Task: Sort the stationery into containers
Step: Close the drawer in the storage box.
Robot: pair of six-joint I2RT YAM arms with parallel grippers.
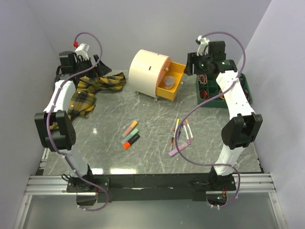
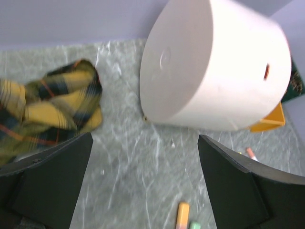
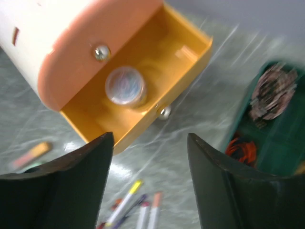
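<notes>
**Op A:** Starting at my right gripper (image 3: 150,183): the jaws stand well apart with nothing between them, hanging over the near lip of the orange drawer (image 3: 143,90). The small round clear plastic tub sits inside the drawer, upright, lid up.

**Op B:** And my left gripper (image 2: 143,186) is spread as wide as it goes, empty, above bare tabletop (image 1: 152,143) between the plaid cloth (image 2: 47,102) and the cream cabinet (image 2: 214,67).

**Op A:** What's left is out on the marble. The highlighters (image 1: 131,134) lie side by side mid-tabletop; the thin pens (image 1: 181,136) are fanned out near my arm, some touching.

**Op B:** I'd judge them all light and rigid. Highlighters are stubby, so pinch across the barrel at mid-length. The pens look smooth and could roll or pivot, so I'd take each one across the middle too, and pick an outer one first.

**Op A:** Agreed. The green tray (image 1: 217,98) is just right of the drawer. Coiled bands already fill some compartments, so I'd drop pens into a free one.
</notes>
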